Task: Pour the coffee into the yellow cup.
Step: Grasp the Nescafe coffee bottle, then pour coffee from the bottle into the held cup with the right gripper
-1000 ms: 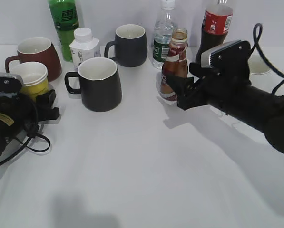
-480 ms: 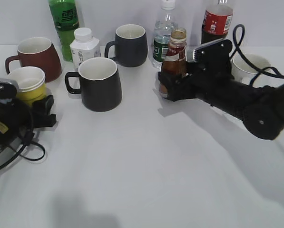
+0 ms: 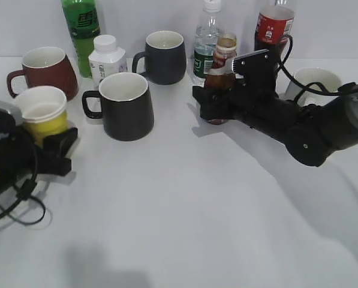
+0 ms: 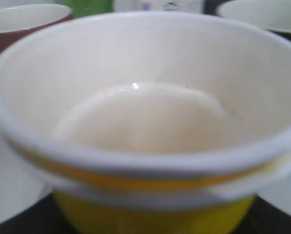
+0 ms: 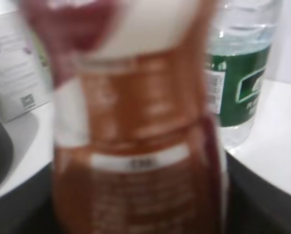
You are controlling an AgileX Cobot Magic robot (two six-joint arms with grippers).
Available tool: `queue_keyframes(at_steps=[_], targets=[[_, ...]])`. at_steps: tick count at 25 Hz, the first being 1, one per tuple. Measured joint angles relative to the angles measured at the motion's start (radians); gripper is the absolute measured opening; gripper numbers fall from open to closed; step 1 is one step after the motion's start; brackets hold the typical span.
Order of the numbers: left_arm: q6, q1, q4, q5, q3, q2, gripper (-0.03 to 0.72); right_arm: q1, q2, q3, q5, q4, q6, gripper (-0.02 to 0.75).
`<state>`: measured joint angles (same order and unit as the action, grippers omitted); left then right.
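The yellow cup (image 3: pixel 44 113), white inside and empty, sits in my left gripper (image 3: pixel 53 141) at the left and looks raised a little off the table. It fills the left wrist view (image 4: pixel 150 209), with dark finger parts at the bottom corners. The coffee bottle (image 3: pixel 220 72), uncapped and with a brown label, stands upright at the back centre. My right gripper (image 3: pixel 211 105) is open around its lower body. In the right wrist view the coffee bottle (image 5: pixel 140 146) fills the space between the jaws, blurred.
A black mug (image 3: pixel 128 105) stands between the two grippers. Behind are a dark grey mug (image 3: pixel 165 57), a red-brown mug (image 3: pixel 47 69), a green bottle (image 3: pixel 81 30), a white bottle (image 3: pixel 107 59), a water bottle (image 3: pixel 207 42), a cola bottle (image 3: pixel 273 30) and a white cup (image 3: pixel 313 81).
My right gripper moved left and came around the coffee bottle. My left gripper rose with the yellow cup and shifted slightly right.
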<state>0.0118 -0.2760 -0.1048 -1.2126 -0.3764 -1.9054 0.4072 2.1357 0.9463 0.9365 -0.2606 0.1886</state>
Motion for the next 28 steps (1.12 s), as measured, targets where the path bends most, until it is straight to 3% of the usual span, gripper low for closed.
queue_keyframes(at_steps=[2,9,14,22,28], targets=[[-0.005,0.0,-0.047,0.001,0.021,0.014,0.445,0.0,0.004,0.005,0.0,0.0,0.0,0.503],[-0.1,0.0,-0.3,0.002,0.042,0.033,0.445,0.0,0.004,0.005,0.001,-0.006,0.0,0.503],[-0.112,-0.001,-0.453,0.003,0.042,0.033,0.445,0.0,-0.031,-0.002,-0.045,-0.119,-0.008,0.503],[-0.174,-0.002,-0.571,0.003,0.037,0.033,0.445,0.0,-0.194,-0.008,-0.095,-0.348,-0.095,0.503],[-0.191,-0.031,-0.579,0.003,0.026,0.033,0.445,0.0,-0.251,-0.008,-0.126,-0.498,-0.141,0.503]])
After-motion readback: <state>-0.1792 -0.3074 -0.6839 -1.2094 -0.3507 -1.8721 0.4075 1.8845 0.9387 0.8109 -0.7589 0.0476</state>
